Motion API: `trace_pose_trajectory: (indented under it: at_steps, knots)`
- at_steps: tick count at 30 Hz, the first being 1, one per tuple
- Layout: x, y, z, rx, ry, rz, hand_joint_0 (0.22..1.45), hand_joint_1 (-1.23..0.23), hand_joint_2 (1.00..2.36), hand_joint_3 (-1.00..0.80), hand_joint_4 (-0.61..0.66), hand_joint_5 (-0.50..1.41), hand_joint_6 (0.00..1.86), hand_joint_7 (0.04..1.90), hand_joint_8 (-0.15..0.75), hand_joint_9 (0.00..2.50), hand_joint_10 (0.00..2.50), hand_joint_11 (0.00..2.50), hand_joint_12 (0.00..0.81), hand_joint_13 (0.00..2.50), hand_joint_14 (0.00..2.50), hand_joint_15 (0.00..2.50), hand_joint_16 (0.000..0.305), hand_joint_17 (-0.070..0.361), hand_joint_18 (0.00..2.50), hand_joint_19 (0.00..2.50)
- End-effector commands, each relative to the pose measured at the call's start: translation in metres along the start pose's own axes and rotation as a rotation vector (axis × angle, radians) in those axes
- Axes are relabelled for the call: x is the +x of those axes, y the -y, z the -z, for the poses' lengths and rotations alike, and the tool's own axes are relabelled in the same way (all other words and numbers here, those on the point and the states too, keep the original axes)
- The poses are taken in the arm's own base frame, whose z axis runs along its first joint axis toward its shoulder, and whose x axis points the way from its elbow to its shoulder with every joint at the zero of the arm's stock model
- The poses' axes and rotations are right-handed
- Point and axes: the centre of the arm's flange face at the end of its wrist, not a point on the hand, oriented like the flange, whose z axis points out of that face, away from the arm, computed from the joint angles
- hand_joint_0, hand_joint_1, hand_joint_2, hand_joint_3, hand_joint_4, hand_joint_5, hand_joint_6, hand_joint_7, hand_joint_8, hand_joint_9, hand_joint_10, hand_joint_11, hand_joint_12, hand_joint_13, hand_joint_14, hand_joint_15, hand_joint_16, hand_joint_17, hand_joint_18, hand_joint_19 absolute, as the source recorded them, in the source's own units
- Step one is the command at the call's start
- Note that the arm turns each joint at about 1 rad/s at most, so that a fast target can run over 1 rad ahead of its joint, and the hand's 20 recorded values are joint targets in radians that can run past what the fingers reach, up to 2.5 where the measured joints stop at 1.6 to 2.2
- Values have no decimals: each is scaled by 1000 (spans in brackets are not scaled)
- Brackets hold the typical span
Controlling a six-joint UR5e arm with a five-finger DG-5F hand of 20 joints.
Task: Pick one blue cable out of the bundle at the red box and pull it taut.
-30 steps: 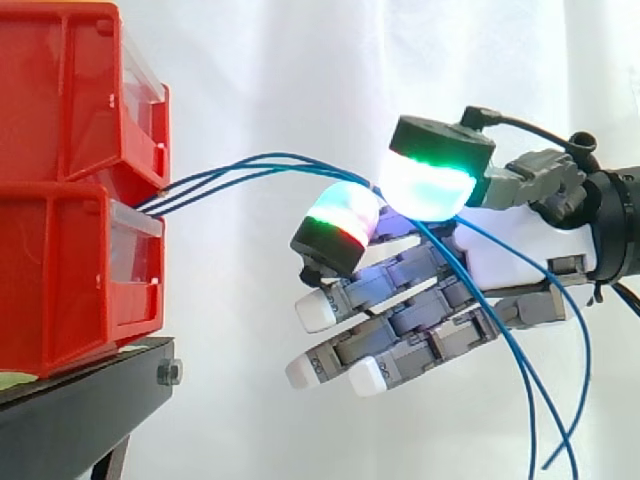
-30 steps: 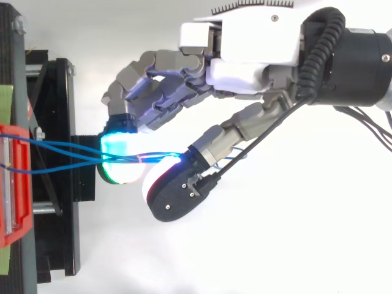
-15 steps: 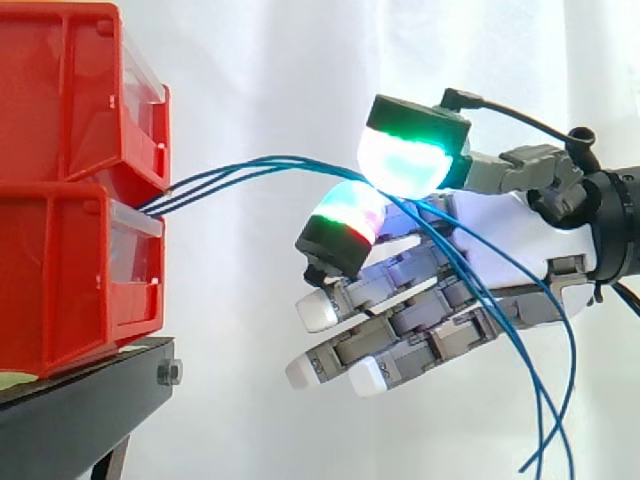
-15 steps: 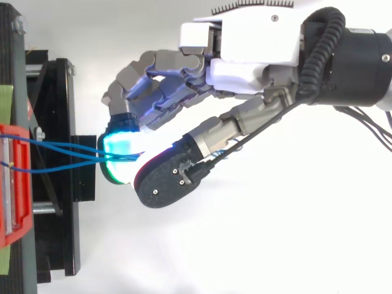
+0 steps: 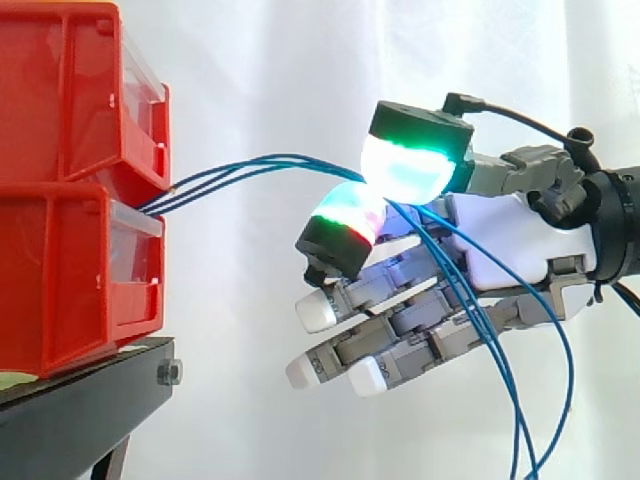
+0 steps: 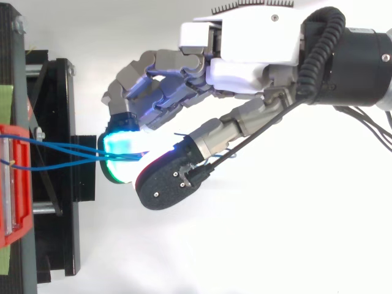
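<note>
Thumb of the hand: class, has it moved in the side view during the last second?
Yes. The thumb of the hand has shifted left, toward the red bins, pinching the blue cables against a finger pad.

Blue cables (image 5: 240, 168) run off the side view's bottom edge.

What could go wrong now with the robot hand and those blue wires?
1. Several blue cables run together between the glowing pads of the hand, so it might pull the whole bunch instead of one.
2. The cables arch loosely from the red bins. A hard tug could drag the bins or let the cables slip out.
</note>
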Motion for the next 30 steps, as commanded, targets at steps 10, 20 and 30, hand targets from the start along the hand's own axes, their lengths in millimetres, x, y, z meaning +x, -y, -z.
trace_pose_trajectory:
  at_steps: [10, 20, 30]
  knots:
    - [0, 0, 0, 0, 0, 0, 773, -882, 1008, -402, -171, -189, 885, 1002, 251, 578, 6, 300, 351, 211, 1, 0, 54, 122, 421, 170]
    - [0, 0, 0, 0, 0, -2, 776, -868, 1004, -441, -150, -196, 886, 997, 244, 569, 6, 302, 353, 200, 0, 0, 54, 122, 405, 173]
    - [0, -1, 0, -2, 0, -2, 602, -702, 1000, -500, 0, -173, 835, 948, 253, 565, 6, 302, 356, 166, 0, 0, 54, 122, 349, 198]
